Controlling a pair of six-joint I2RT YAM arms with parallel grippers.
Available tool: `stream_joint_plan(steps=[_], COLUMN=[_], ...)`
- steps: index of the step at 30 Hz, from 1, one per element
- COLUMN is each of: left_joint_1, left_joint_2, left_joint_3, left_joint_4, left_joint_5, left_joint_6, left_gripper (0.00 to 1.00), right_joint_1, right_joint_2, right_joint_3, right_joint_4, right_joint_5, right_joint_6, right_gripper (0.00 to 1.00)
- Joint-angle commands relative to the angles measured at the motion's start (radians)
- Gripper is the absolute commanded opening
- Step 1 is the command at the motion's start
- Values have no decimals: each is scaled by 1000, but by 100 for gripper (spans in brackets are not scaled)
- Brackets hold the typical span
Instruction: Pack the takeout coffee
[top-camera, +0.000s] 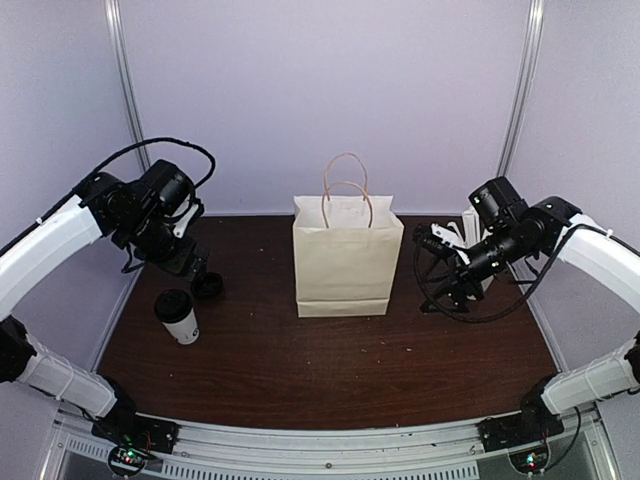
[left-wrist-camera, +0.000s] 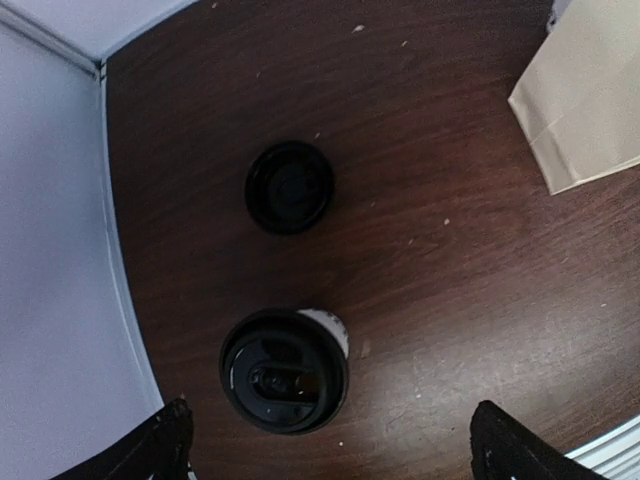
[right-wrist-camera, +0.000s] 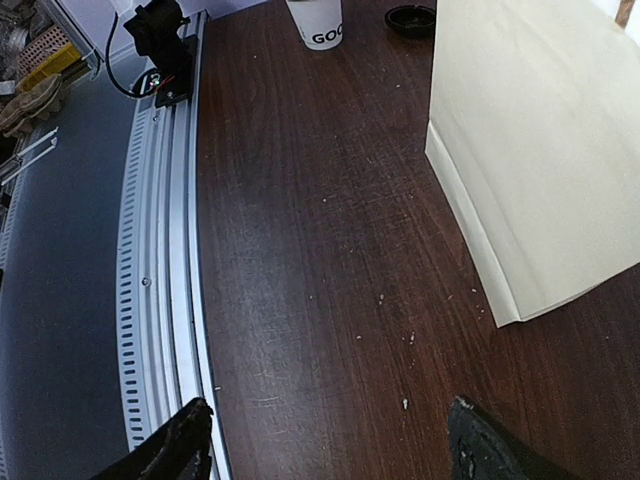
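Dark brown wooden tabletop (top-camera: 300, 380) carrying, at its centre, an upright cream paper bag with two twisted loop handles (top-camera: 347, 255), mouth open upward. Left end effector (left-wrist-camera: 335, 447), held in the air well to the left of the bag, points downward with its fingers spread wide and nothing between them. Right end effector (right-wrist-camera: 325, 440), held in the air just to the right of the bag, is likewise spread and empty. Small white paper cup with dark lettering and a round black plastic lid (top-camera: 178, 317) stands upright on the tabletop, left of the bag and nearer the arm bases. A separate round black plastic lid (top-camera: 208, 286) lies flat left of the bag, between it and the cup.
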Motion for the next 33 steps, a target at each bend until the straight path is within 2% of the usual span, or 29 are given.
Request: stream_joint_plan(steps=[1, 7, 12, 18, 22, 33], left_joint_1=[98, 297, 346, 359, 367, 368], left_joint_2=[-64, -87, -87, -45, -20, 20], left_joint_3=[-88, -235, -296, -296, -293, -297], left_joint_4=[-27, 94, 175, 194, 197, 198], left_joint_5=[6, 223, 329, 348, 311, 257], left_joint_6=[-9, 104, 147, 163, 163, 172], left_gripper=[98, 98, 98, 98, 97, 90], right_joint_1=[-34, -50, -60, -60, -62, -62], right_joint_2=[-28, -46, -56, -47, -46, -39], right_joint_3=[-91, -159, -175, -178, -178, -179], right_joint_4=[134, 172, 175, 168, 168, 164], right_joint_5=[-110, -130, -134, -140, -139, -132], right_joint_6=[-14, -25, -34, -43, -45, -52], right_gripper=[80, 81, 81, 81, 81, 82])
